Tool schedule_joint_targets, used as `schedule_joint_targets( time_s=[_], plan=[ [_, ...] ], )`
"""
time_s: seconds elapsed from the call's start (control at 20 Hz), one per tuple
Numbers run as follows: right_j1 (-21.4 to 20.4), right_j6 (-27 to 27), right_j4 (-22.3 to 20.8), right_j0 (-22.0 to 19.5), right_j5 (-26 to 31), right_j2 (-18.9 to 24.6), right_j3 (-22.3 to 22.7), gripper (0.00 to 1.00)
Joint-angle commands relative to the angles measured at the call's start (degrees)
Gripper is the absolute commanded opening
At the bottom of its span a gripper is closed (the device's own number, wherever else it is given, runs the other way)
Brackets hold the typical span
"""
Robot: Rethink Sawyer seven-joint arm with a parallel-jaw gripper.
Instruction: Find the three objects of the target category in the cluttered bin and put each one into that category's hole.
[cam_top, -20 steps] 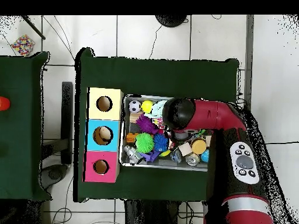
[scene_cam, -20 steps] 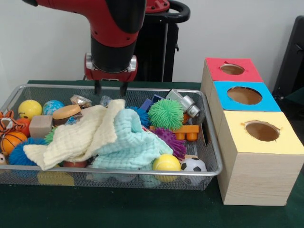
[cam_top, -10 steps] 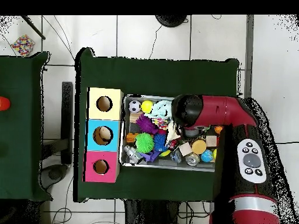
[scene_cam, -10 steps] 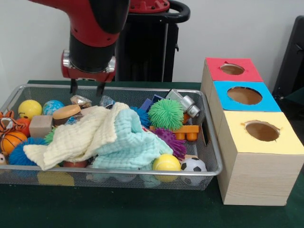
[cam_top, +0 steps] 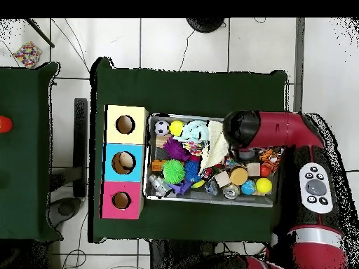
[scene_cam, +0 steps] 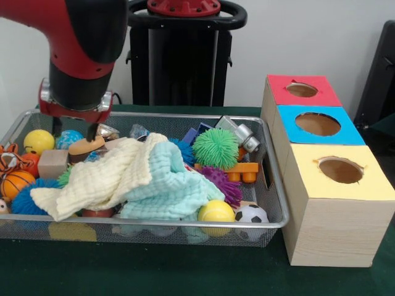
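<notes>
The front view looks low and close from across the table toward the robot's pedestal [scene_cam: 184, 52], the bin [scene_cam: 271, 185] filling the near left and the three boxes [scene_cam: 330, 185] the right. The overhead view looks straight down from much farther, robot base at bottom. Both share bin [cam_top: 210, 201], boxes [cam_top: 112, 164] and arm [cam_top: 280, 133].

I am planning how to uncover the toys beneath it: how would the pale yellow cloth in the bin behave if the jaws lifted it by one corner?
The pale yellow cloth lies crumpled over other items, so it is probably floppy and would hang and drag. It looks thin and light. It overlaps the mint cloth, which may shift with it.
</notes>
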Motion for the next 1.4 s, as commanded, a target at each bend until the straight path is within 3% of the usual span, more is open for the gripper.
schedule_joint_targets(
  time_s=[0.05, 0.45, 0.95, 1.4],
  plan=[
    [6.5, -16.0, -6.3, -2.1, 1.6, 3.9, -5.9, 1.0],
    [9.0, -14.9, -8.6, -1.7, 1.2, 3.4, -9.2, 1.0],
    [7.8, -12.9, -13.9, -0.3, -2.8, 0.8, -8.4, 1.0],
    [8.1, -11.2, -17.1, 0.9, -2.3, -0.3, -9.3, 1.0]
  ],
)
